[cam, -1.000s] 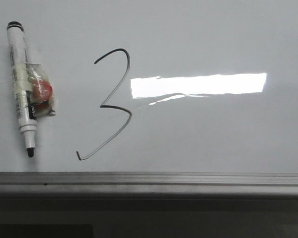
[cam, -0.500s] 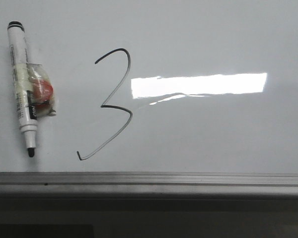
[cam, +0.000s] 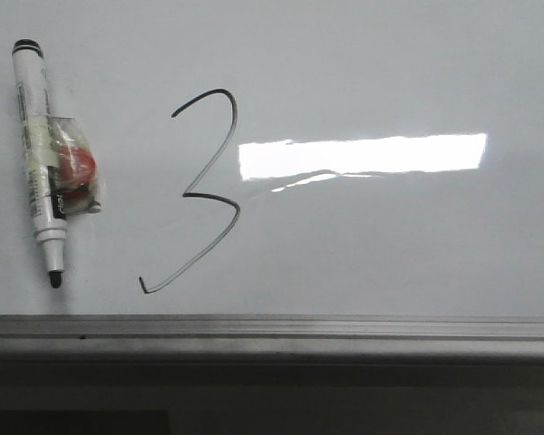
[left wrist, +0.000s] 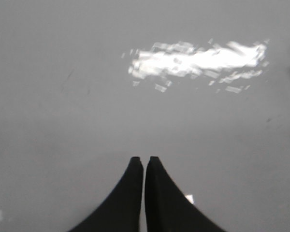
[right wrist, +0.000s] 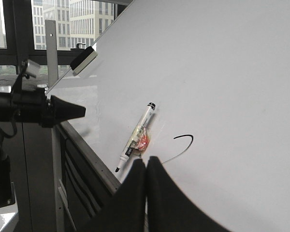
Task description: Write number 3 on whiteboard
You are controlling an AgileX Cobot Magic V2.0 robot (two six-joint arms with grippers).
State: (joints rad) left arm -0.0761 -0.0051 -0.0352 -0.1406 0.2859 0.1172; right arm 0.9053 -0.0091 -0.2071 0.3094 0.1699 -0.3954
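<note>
Showing the number 3 [cam: 204, 192] beside a marker [cam: 43, 163] on the whiteboard [cam: 390, 245]; left claw [left wrist: 144, 160] and right claw [right wrist: 146, 161] were closed, empty.

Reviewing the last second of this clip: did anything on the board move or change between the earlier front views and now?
Nothing visibly changed. The number 3 is complete on the whiteboard, and the marker sits to its left, tip down, in the same spot throughout. No end effector is in the front view. The wrist views show the left end effector and the right end effector shut and empty.
</note>
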